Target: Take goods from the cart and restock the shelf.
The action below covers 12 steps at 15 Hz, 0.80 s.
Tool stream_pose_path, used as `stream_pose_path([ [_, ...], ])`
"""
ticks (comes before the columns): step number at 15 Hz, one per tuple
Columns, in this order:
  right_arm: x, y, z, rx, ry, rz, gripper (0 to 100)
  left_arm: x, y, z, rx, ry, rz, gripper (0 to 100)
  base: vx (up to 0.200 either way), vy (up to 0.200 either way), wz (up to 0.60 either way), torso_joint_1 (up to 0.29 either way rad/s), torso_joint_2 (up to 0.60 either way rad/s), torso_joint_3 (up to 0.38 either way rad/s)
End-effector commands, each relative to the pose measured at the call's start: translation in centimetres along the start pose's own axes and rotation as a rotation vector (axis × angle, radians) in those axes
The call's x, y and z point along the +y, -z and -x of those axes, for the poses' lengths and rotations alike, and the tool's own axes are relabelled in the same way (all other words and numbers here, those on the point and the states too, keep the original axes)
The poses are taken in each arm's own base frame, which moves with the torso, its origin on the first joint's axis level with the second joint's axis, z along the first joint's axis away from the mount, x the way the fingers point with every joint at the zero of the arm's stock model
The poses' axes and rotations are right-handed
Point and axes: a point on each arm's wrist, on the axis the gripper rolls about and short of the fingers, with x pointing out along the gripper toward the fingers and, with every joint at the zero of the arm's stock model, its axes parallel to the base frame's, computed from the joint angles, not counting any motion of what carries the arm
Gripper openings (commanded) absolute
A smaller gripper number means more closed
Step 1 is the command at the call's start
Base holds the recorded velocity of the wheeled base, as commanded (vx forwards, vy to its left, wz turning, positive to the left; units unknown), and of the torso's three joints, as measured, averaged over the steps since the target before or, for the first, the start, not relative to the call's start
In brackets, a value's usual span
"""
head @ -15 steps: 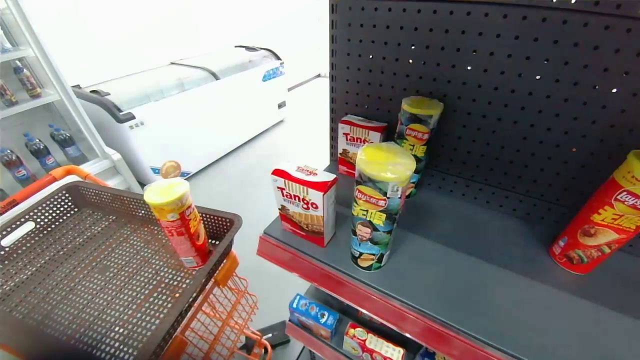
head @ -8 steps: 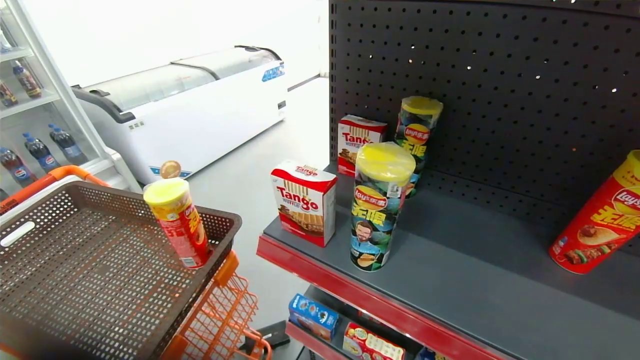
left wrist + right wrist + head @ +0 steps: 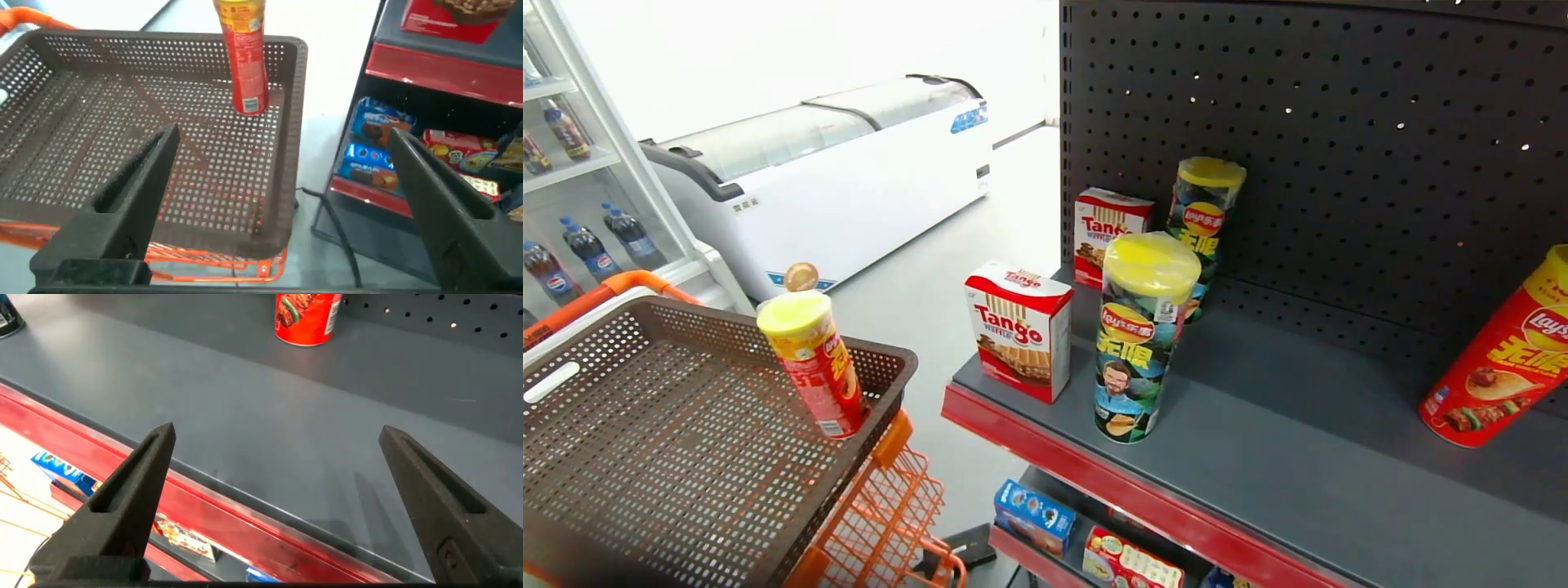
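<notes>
Left fingers (image 3: pixel 135 196) spread wide, right fingers (image 3: pixel 127 498) likewise; red can (image 3: pixel 813 363), yellow lid, standing in basket (image 3: pixel 645 441)

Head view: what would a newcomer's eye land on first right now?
The lone red chip can with a yellow lid, standing in the brown perforated cart basket. Next, the tall green-blue chip can at the front of the dark grey shelf, beside a red-and-white wafer box.
</notes>
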Motion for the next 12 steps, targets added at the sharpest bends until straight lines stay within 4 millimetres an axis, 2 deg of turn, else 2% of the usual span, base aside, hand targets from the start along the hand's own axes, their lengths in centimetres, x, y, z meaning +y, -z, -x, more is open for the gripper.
stream_pose_path([
  [1,0.0,0.0,0.0,0.001,0.0,0.0,100,0.4,-0.3,-4.8,0.152,0.0,0.014,100,0.0,0.0,0.0,0.0,0.0,0.0],
  [2,0.0,0.0,0.0,0.001,0.0,0.0,100,0.4,-0.1,-5.4,0.161,0.003,0.015,100,0.0,0.0,0.0,0.0,0.0,0.0],
  [3,0.0,0.0,0.0,0.001,0.0,0.0,100,0.7,0.2,-7.6,0.192,-0.008,0.013,100,0.0,0.0,0.0,0.0,0.0,0.0],
  [5,0.0,0.0,0.0,0.001,0.0,0.0,100,1.9,0.3,-10.6,0.219,-0.085,0.018,100,0.0,0.0,0.0,0.0,0.0,0.0],
  [6,0.0,0.0,0.0,0.001,0.0,0.0,100,2.5,0.6,-12.8,0.229,-0.1,0.011,100,0.0,0.0,0.0,0.0,0.0,0.0],
  [8,0.0,0.0,0.0,0.001,0.0,0.0,100,3.1,1.2,-16.0,0.234,-0.101,-0.016,100,0.0,0.0,0.0,0.0,0.0,0.0],
  [10,0.0,0.0,0.0,0.001,0.0,0.0,100,3.4,1.8,-18.0,0.236,-0.101,-0.021,100,0.0,0.0,0.0,0.0,0.0,0.0],
  [11,0.0,0.0,0.0,0.001,0.0,0.0,100,3.2,2.2,-20.0,0.212,-0.08,-0.025,100,0.0,0.0,0.0,0.0,0.0,0.0],
  [12,0.0,0.0,0.0,0.001,0.0,0.0,100,3.1,2.6,-21.0,0.211,-0.071,-0.031,100,0.0,0.0,0.0,0.0,0.0,0.0],
])
